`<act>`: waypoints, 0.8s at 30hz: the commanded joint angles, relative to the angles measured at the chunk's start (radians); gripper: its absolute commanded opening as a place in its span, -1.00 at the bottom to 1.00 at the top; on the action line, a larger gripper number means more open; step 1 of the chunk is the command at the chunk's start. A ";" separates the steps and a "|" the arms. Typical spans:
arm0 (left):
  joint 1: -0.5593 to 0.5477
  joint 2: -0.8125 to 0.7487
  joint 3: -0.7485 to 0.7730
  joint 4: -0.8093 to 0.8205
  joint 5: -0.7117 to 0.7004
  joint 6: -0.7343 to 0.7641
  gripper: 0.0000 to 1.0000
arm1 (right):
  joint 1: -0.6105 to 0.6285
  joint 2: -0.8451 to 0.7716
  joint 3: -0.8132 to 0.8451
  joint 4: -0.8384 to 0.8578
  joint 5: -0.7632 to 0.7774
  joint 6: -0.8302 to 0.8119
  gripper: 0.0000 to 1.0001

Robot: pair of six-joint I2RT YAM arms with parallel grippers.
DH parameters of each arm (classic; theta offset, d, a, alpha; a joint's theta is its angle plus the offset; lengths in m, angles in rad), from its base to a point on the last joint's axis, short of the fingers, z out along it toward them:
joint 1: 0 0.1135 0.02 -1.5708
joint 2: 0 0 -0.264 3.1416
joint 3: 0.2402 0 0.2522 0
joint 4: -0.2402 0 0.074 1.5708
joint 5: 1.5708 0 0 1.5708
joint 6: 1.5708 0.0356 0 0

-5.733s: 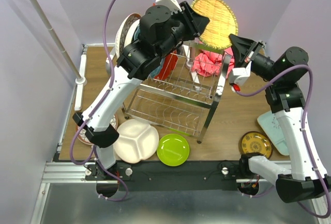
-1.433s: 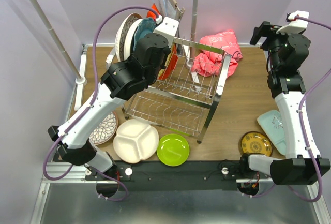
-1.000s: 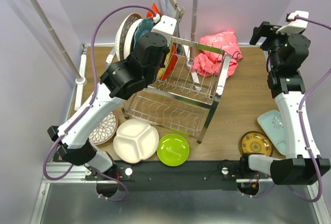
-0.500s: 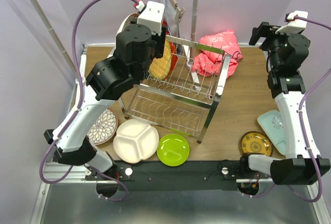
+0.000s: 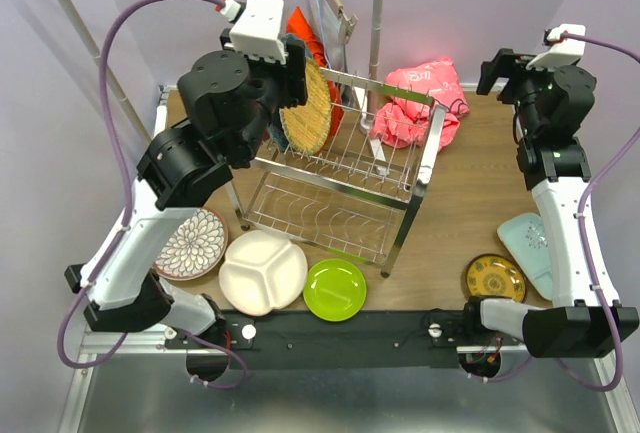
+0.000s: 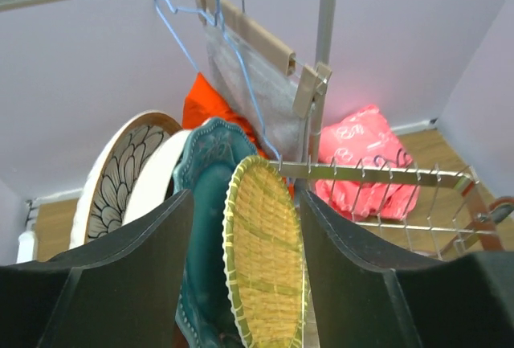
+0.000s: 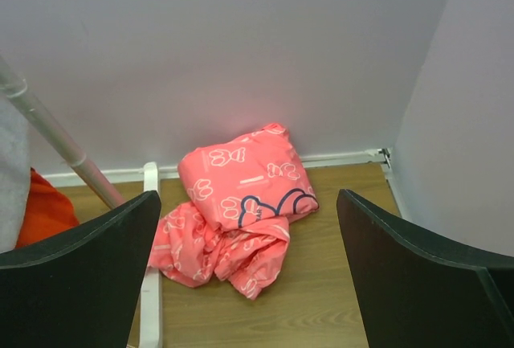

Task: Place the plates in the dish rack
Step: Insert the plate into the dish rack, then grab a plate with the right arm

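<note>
A yellow woven plate (image 5: 305, 108) stands on edge in the upper tier of the steel dish rack (image 5: 352, 215). My left gripper (image 5: 292, 65) hangs open just above and behind it. In the left wrist view the yellow plate (image 6: 265, 259) sits between the fingers (image 6: 140, 251) with a gap on each side. Behind it stand a teal plate (image 6: 205, 195), a white plate (image 6: 154, 183) and a floral plate (image 6: 120, 163). On the table lie a floral plate (image 5: 192, 243), a white divided plate (image 5: 262, 271) and a lime green plate (image 5: 335, 289). My right gripper (image 5: 490, 65) is open, high at the back right.
A yellow patterned plate (image 5: 494, 278) and a pale aqua plate (image 5: 528, 243) lie at the right front. A pink cloth (image 7: 237, 203) lies against the back wall. A white-poled clothes rail (image 5: 95, 48) with hangers (image 6: 241, 51) crosses above the rack's back.
My left gripper has opened, let go of the yellow plate and moved to the left. The plate stays standing in the rack. The right arm has hardly moved.
</note>
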 commanded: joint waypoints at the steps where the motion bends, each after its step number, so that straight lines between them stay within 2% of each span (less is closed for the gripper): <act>1: 0.002 -0.083 -0.072 0.136 0.095 0.008 0.36 | -0.006 -0.013 -0.018 -0.097 -0.075 -0.019 1.00; 8: 0.006 -0.178 -0.229 0.291 0.210 -0.034 0.50 | -0.054 0.013 -0.053 -0.301 -0.178 -0.010 1.00; 12: 0.009 -0.211 -0.298 0.340 0.249 -0.059 0.51 | -0.122 0.032 -0.090 -0.403 -0.227 -0.039 1.00; 14: 0.012 -0.225 -0.324 0.354 0.267 -0.064 0.52 | -0.141 0.040 -0.113 -0.456 -0.229 -0.108 1.00; 20: 0.018 -0.257 -0.387 0.397 0.324 -0.061 0.53 | -0.178 0.069 -0.181 -0.611 -0.185 -0.289 1.00; 24: 0.023 -0.272 -0.413 0.413 0.344 -0.064 0.53 | -0.178 0.089 -0.237 -0.700 -0.078 -0.384 1.00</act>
